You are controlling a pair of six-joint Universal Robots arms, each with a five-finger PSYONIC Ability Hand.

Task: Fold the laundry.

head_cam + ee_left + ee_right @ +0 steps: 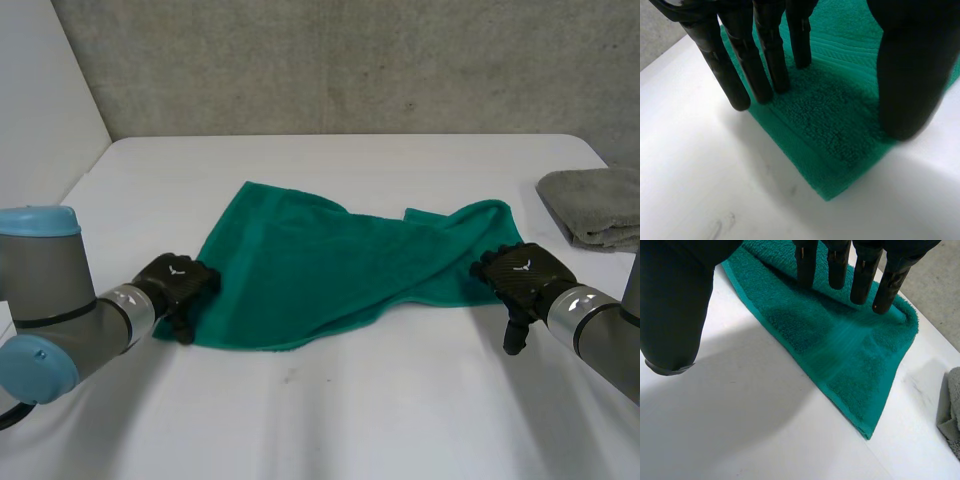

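Note:
A green towel (320, 260) lies on the white table (350, 400), spread out in an uneven shape, its right part folded over, with some wrinkles along its far edge. My left hand (178, 285) is at the towel's near left corner. In the left wrist view its straight fingers (765, 60) rest their tips on the towel (840, 125), and the thumb (910, 75) stands apart at the corner's other edge. My right hand (520, 272) is at the towel's right corner. Its fingers (840, 265) are straight over the towel (840, 350), with the thumb (675, 305) off the cloth above bare table. Neither hand holds cloth.
A folded grey towel (595, 205) lies at the table's far right edge, just beyond my right hand, and its edge (952, 410) is seen past the green corner. A grey wall stands behind the table.

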